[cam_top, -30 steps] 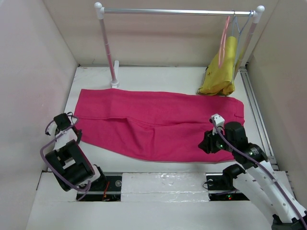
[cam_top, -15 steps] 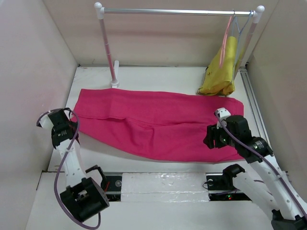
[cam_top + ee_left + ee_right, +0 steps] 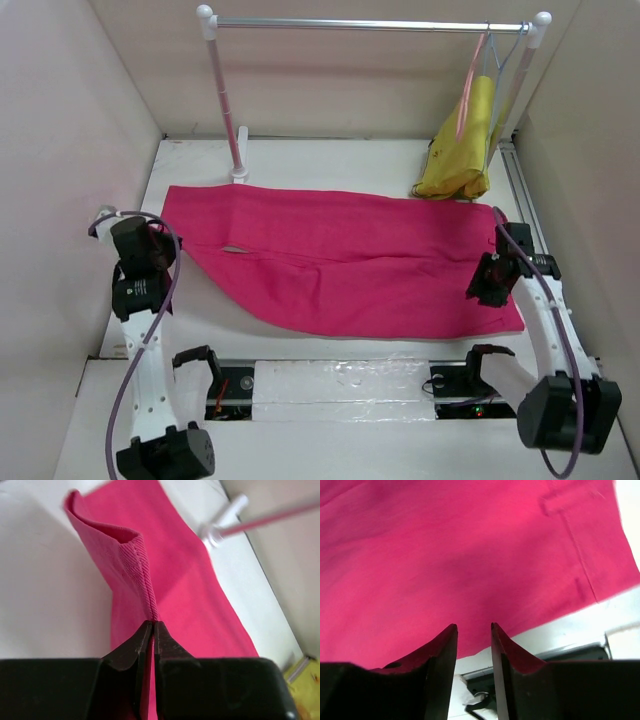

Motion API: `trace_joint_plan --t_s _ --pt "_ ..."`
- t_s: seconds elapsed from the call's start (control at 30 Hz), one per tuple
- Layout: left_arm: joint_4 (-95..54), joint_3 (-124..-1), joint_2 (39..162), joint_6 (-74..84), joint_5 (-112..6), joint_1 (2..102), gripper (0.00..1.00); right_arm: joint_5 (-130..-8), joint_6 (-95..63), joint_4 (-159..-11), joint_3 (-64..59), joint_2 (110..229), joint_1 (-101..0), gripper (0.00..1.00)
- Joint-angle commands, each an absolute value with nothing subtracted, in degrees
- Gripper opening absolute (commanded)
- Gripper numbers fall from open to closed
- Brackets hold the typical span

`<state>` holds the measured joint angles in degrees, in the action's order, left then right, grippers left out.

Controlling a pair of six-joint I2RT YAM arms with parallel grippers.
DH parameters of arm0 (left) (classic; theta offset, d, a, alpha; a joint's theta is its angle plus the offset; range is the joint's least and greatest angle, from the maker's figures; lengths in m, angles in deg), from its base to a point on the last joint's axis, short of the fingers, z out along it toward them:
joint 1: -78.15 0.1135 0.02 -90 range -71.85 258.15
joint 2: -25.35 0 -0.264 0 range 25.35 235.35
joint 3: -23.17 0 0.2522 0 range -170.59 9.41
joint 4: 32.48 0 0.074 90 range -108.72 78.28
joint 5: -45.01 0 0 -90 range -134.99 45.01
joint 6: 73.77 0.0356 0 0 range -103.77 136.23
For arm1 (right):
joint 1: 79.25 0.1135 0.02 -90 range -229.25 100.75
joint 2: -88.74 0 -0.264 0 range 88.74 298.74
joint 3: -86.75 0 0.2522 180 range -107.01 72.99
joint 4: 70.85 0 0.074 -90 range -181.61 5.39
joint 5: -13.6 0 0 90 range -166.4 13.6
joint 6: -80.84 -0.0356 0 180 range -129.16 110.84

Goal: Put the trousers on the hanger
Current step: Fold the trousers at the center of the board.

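Trousers point(image 3: 340, 260) lie spread across the white table point(image 3: 330, 165), well apart from the salmon-pink hanger point(image 3: 466, 85), which hangs at the right end of the rail point(image 3: 370, 23) behind. My left gripper point(image 3: 152, 626) is pinched tight on a stitched hem at the cloth's left end, lifting a fold. My right gripper point(image 3: 472, 627) hangs over the near right corner, jaws narrowly apart, nothing between them. Beside the hanger I see a pale blue-grey hanger point(image 3: 500, 60) and a mustard-yellow garment point(image 3: 462, 145) drooping to the table by the trousers' far corner. Plain beige walls close the sides
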<state>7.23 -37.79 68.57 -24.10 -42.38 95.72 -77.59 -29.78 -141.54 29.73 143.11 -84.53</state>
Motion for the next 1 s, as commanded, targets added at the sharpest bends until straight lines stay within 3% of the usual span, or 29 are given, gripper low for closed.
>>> trace_joint_plan --t_s 0.0,0.1,0.2,0.27,0.33,0.43,0.7,0.97 --pt "5.10 -38.49 67.09 -25.68 -42.46 90.48 0.00 -82.17 -36.81 -143.40 27.91 145.50 -88.20 0.37" --pt "3.69 -37.18 68.14 -26.21 -41.92 85.72 0.00 -92.17 -39.73 -143.32 26.41 148.23 -94.67 0.37" --pt "4.04 -36.65 69.38 -25.34 -40.78 84.14 0.00 -91.45 -44.99 -142.89 26.58 153.59 -100.06 0.35" --pt "4.22 -37.35 70.17 -24.20 -40.07 84.13 0.00 -90.47 -45.89 -141.31 27.11 156.23 -103.41 0.42" --pt "3.96 -38.14 70.34 -23.41 -39.72 84.13 0.00 -91.43 -43.88 -138.76 26.50 157.99 -106.21 0.57" --pt "4.22 -39.54 70.78 -22.18 -37.18 84.13 0.00 -90.73 -37.12 -132.36 24.83 163.08 -109.12 0.65" --pt "4.22 -37.36 69.64 -19.54 -35.85 86.50 0.00 -81.16 -28.41 -123.48 16.92 183.11 -108.87 0.52" --pt "6.23 -34.10 67.27 -17.78 -38.83 86.50 0.00 -72.70 -22.27 -118.80 5.96 190.61 -108.34 0.53"
